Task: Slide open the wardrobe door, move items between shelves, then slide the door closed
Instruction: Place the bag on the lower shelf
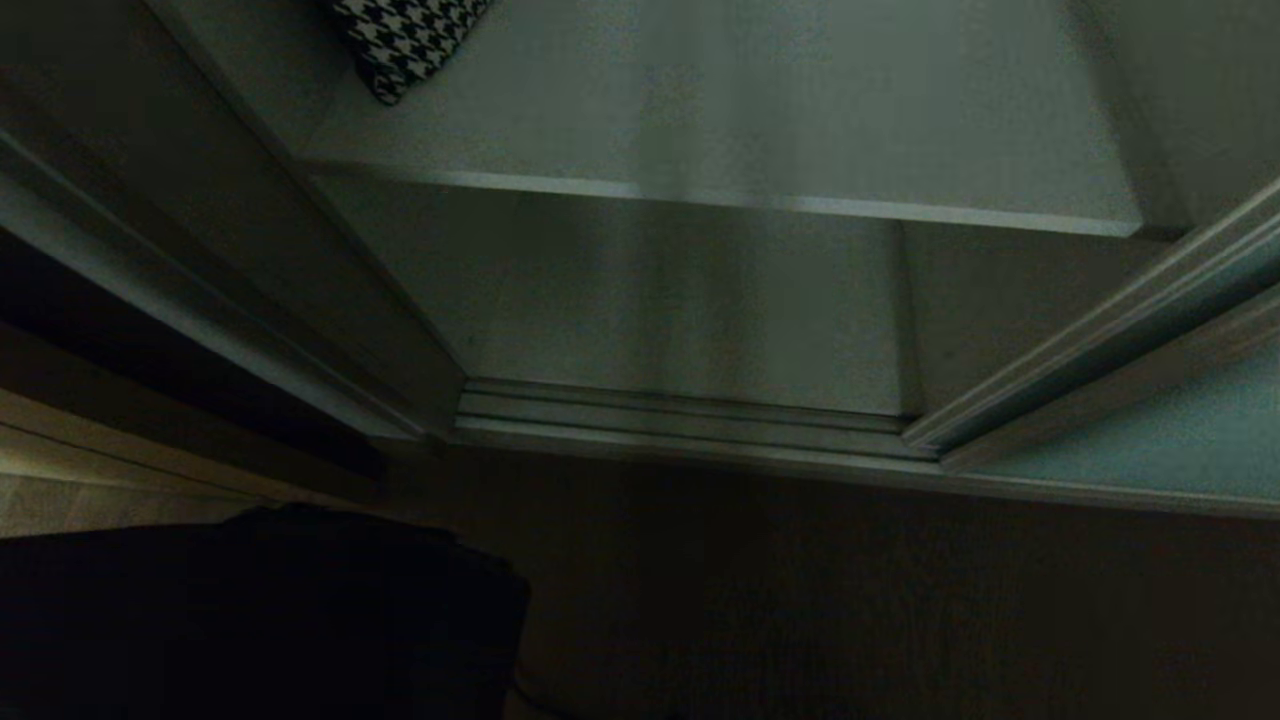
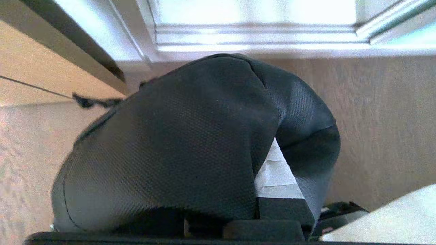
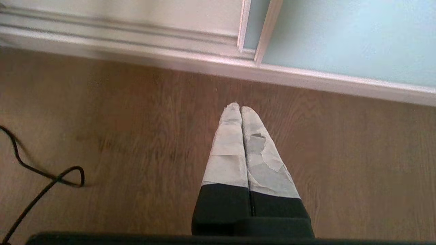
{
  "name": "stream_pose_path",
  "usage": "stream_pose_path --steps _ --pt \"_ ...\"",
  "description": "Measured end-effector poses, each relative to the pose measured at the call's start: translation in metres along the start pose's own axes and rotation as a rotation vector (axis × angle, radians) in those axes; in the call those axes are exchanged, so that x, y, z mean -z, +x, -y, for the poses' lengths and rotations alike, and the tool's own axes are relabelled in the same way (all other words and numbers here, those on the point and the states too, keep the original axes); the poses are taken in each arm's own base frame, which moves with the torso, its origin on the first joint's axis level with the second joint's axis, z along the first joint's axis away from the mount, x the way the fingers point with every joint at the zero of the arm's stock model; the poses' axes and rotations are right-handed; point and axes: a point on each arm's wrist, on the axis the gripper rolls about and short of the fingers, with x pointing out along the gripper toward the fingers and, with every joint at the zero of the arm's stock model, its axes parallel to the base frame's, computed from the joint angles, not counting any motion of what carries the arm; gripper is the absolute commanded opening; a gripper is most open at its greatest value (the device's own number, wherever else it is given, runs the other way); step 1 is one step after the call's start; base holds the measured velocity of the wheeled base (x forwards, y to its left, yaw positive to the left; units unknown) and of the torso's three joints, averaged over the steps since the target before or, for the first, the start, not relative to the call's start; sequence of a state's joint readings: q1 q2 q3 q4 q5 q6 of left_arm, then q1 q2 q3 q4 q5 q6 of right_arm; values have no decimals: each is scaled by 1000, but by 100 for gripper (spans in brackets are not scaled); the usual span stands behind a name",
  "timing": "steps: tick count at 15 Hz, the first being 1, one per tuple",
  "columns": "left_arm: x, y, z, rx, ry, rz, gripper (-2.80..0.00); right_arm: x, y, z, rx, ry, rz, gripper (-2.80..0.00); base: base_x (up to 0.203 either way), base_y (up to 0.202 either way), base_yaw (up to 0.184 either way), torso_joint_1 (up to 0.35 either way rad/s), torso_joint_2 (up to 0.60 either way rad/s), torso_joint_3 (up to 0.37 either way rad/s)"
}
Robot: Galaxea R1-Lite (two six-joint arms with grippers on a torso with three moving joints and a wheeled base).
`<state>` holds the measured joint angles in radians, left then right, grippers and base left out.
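Cushion [image 1: 405, 40] on shelf [image 1: 800, 110], far left.

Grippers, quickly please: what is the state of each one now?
Left gripper: closed on the black bag, above the floor.
Right gripper: closed, holding nothing.

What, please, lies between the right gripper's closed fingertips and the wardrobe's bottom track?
Only bare wooden floor lies between the right gripper and the bottom track; the right wrist view shows it.
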<state>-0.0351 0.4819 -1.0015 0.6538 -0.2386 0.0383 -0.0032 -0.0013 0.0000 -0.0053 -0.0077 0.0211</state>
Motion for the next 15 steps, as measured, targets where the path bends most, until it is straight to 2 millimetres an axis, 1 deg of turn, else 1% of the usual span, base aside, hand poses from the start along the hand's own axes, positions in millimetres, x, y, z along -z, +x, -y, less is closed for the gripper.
stream_pose_path --steps 11,15 --pt "6 0 1 26 -13 -50 -280 0 0 0 0 0 0 -280 0 0 0 4 5 -197" --pt "13 1 2 74 -30 -91 -280 0 0 0 0 0 0 -280 0 0 0 -1 1 -60"
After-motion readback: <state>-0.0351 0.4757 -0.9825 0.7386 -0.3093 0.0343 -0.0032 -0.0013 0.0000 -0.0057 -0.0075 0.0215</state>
